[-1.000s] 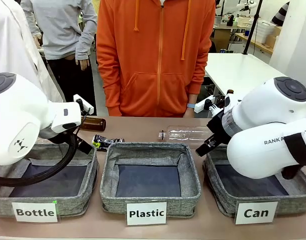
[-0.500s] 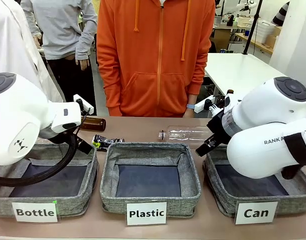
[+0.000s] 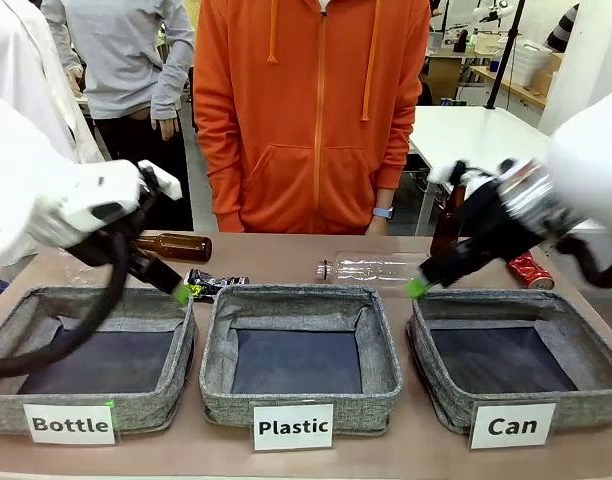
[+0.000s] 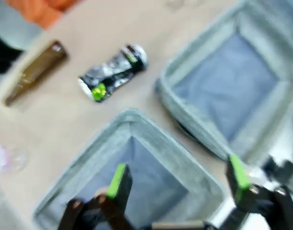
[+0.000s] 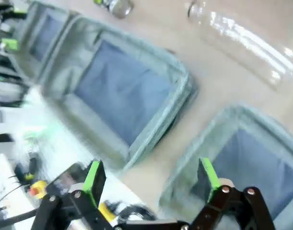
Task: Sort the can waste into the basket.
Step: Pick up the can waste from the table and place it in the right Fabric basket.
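Arms now higher vs 1 s ago. left tool (image 4: 178, 178) spread, empty, nr black-silver crushed can (image 3: 214, 284) on tabletop (image 3: 286, 255), 11 o'clock of grey "Plastic" basket (image 3: 221, 400). right tool (image 5: 151, 175) spread, empty, at 11 o'clock corner of grey fabric "Can" basket (image 3: 441, 400). red crushed can (image 3: 531, 268) now unhidden at its 1 o'clock. Both cans still out; pick pending.

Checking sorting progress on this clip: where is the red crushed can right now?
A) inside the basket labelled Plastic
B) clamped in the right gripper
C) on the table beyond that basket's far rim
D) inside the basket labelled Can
C: the red can lies on the table just past the far rim of the Can basket, while the right gripper stands open with nothing between its fingers.
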Available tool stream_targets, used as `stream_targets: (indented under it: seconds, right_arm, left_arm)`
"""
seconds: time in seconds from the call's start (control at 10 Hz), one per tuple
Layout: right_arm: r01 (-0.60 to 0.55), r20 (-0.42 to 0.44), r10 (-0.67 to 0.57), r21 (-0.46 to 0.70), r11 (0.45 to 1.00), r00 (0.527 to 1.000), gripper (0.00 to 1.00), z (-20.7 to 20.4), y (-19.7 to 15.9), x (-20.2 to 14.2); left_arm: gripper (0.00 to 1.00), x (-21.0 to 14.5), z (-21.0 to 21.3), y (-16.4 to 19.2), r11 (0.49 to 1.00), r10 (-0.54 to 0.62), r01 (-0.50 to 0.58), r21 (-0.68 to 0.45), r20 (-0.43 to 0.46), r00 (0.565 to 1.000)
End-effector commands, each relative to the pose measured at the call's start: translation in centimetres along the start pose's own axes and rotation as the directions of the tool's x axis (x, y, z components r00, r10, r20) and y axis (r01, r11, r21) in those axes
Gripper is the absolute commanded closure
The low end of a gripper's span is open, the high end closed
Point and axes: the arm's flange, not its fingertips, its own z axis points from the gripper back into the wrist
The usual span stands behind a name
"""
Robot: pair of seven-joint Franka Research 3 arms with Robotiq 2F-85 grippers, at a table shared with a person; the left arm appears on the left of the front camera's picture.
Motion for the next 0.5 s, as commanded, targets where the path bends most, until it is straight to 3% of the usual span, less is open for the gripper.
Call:
stream_targets:
  seconds: [0.0, 0.2, 0.4]
  right_arm:
    - [0.159, -0.005, -0.159, 0.103, 0.982, 0.987, 0.0, 6.2, -1.8, -2.3]
    - [0.23, 0.095, -0.262, 0.26, 0.938, 0.961, 0.0, 11.3, -5.6, -6.7]
    - [0.341, 0.211, -0.458, 0.424, 0.839, 0.864, 0.0, 14.9, -11.5, -12.2]
  left_arm:
    - [0.0, -4.9, 7.5, 3.8, 0.988, -0.009, 0.018, -0.156, 0.057, 0.998]
    - [0.0, -9.3, 13.4, 8.1, 0.969, 0.088, -0.041, -0.245, 0.184, 0.979]
    - [0.0, -15.3, 18.0, 14.4, 0.929, 0.31, -0.215, -0.301, 0.318, 0.896]
